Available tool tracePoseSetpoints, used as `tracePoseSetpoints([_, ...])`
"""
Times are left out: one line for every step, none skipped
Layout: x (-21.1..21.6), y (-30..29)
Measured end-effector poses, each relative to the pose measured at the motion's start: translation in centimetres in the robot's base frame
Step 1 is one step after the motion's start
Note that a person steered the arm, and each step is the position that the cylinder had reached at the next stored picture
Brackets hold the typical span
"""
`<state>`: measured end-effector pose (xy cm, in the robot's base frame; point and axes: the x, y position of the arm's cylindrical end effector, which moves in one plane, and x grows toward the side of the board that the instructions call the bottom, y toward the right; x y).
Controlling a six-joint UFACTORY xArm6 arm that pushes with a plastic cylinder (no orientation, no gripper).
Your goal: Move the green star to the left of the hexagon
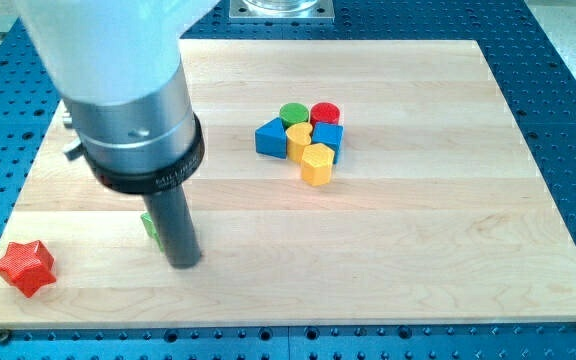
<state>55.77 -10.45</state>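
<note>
The middle of the wooden board is blocked on its far side by a tight cluster: a blue triangular block, green cylinder, red cylinder, yellow block, blue block and yellow hexagon, all touching or nearly so. Bare board is seen around the cluster. A red star occupies the near left corner. Near it, the rod with my tip stands against a mostly hidden green block.

The arm is seen entering from the view's top left as a white housing, followed by a grey metal cylinder with a black collar, from which the dark rod is held upright, my tip being set lowest.
</note>
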Motion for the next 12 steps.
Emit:
tracePoseSetpoints([4.3, -1.3])
tracePoseSetpoints([1.1, -5.0])
tracePoseSetpoints([-3.7, -2.2])
tracePoseSetpoints([-5.4, 1.3])
tracePoseSetpoints([-8.2, 5.9])
tracePoseSetpoints([-8.5, 7.5])
tracePoseSetpoints([-6.5, 6.1])
tracePoseSetpoints([-6.5, 7.5])
tracePoseSetpoints([-6.2, 8.1])
tracePoseSetpoints([-6.2, 10.1])
tracePoseSetpoints([-6.2, 12.7])
tracePoseSetpoints([-6.5, 13.9])
